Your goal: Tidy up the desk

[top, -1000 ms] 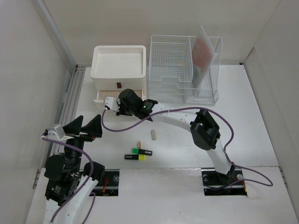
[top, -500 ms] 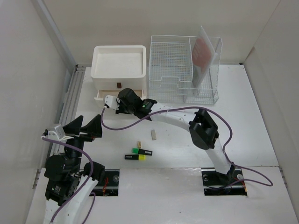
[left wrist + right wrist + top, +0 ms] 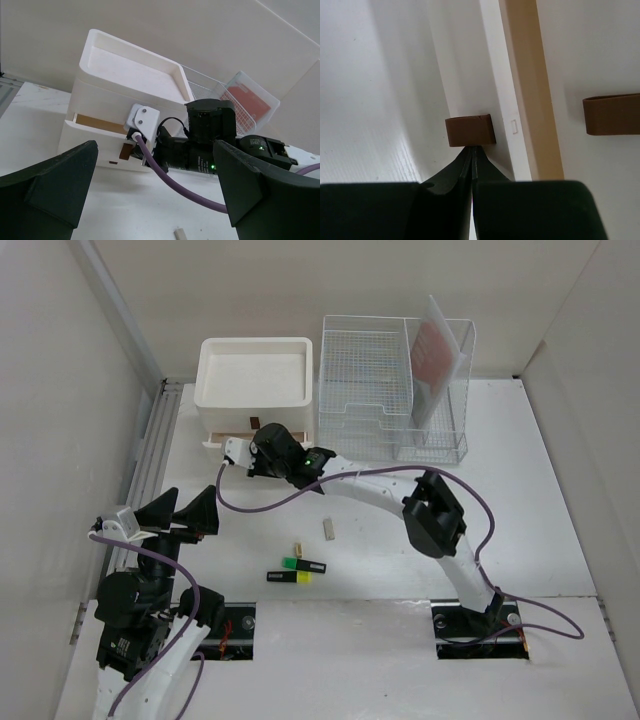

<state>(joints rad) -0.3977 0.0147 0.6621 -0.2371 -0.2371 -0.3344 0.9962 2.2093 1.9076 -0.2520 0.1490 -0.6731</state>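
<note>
Overhead, the desk [image 3: 560, 530] is a white tabletop walled in on three sides, with both arm bases at its near edge.

- A white drawer box [image 3: 255, 380] stands at the far edge, toward the far left corner, and its bottom drawer [image 3: 95, 131] juts a little out of the front.
- Just right of it along the far edge is a wire rack [image 3: 365, 390], with a pink-fronted folder [image 3: 437, 350] upright in its right-hand slot.
- The right arm reaches across the desk to the front of the drawer box.
- The right gripper [image 3: 471, 152] has its fingers pressed together with no gap, and their tips meet the lower edge of a brown handle [image 3: 469, 130] on the drawer front.
- The left gripper [image 3: 185, 510] hangs over the left side of the desk, well apart from the box, with its fingers spread wide and nothing between them.
- Toward the near edge, between the two bases, lie a green-capped highlighter [image 3: 300, 564] and a yellow-capped highlighter [image 3: 290, 577], just beside each other.
- A small beige block [image 3: 329, 529] lies a little farther in.
- Another tiny piece [image 3: 297, 549] sits near the highlighters, too small to identify.
</note>
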